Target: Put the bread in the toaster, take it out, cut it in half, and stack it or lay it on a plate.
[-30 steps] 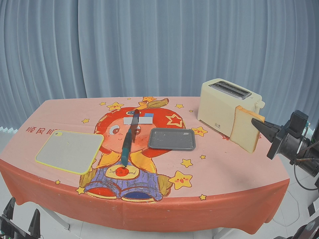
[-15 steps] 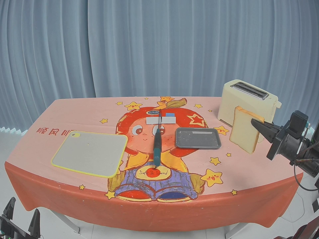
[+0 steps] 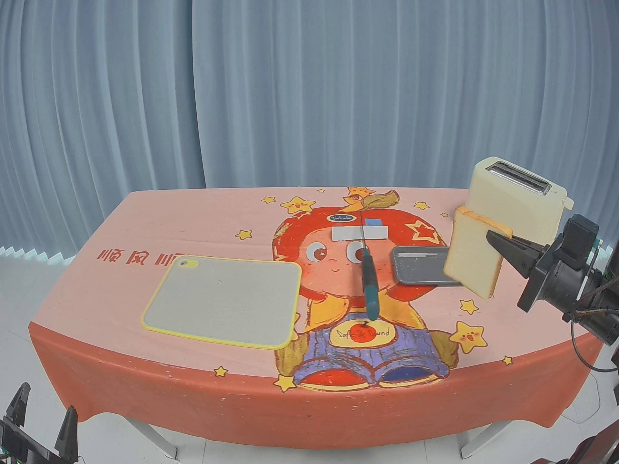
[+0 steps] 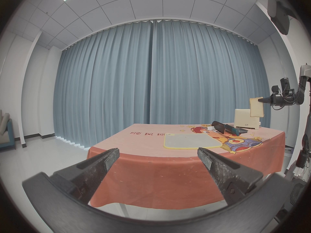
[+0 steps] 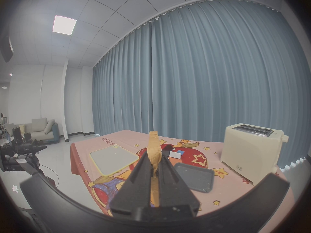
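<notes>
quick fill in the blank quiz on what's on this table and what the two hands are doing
1. The slots of the toaster are ____ while the right hand holds the bread in the air.
2. The cutting board has a ____ rim.
3. The knife lies ____ the cutting board and the tray.
4. The left hand is ____, holding nothing.
Missing words: empty; yellow; between; open

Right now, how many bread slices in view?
1: one slice of bread, upright in air, pinched by the fingers of the right gripper, near the toaster. Slot interiors are hidden.
</notes>
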